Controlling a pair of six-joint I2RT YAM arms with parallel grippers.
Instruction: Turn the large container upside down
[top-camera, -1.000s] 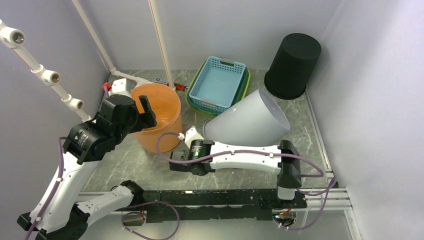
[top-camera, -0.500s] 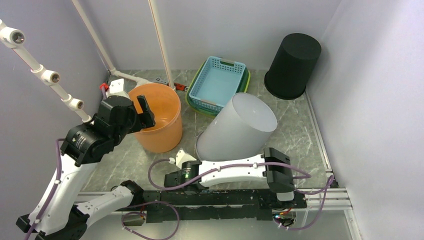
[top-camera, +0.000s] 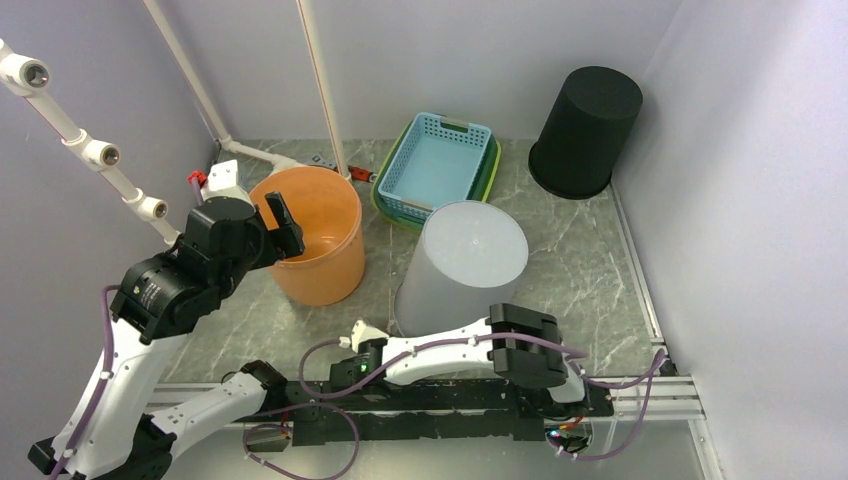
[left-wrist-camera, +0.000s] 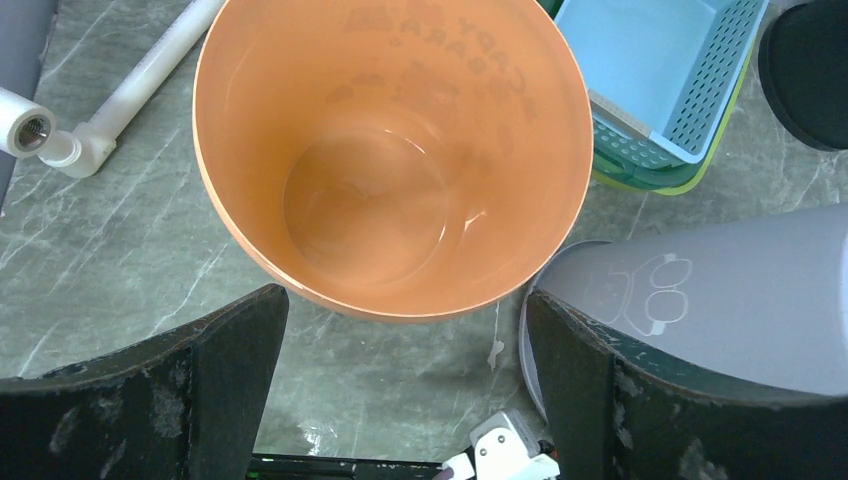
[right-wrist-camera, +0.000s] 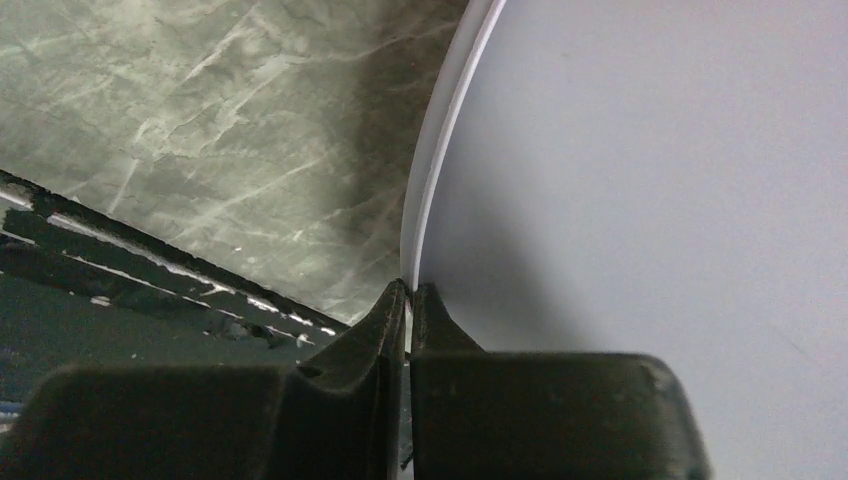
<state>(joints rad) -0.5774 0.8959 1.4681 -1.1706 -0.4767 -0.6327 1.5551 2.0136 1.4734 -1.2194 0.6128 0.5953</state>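
Observation:
The large container (top-camera: 465, 265) is a pale grey-white bin standing mouth down on the marble table, flat base up, still slightly tilted. My right gripper (right-wrist-camera: 410, 290) is shut on the bin's rim (right-wrist-camera: 430, 170) at its near-left edge, one finger on each side of the wall. In the top view that gripper (top-camera: 385, 345) sits low at the bin's foot, mostly hidden under its wrist. My left gripper (top-camera: 280, 215) hovers open above the near rim of an orange bucket (top-camera: 315, 235) with nothing between its fingers (left-wrist-camera: 230, 340). The bin's side (left-wrist-camera: 720, 290) shows at the right of the left wrist view.
The orange bucket (left-wrist-camera: 390, 150) stands upright and empty, just left of the bin. A blue basket nested in a green one (top-camera: 440, 165) sits behind. A black bin (top-camera: 585, 130) stands upside down at the back right. White pipes (top-camera: 90, 150) cross the left side.
The right arm swung the white bin from lying tilted on its side to standing mouth down, and the wrist drew back toward the near edge. The left gripper drifted slightly left and stayed open.

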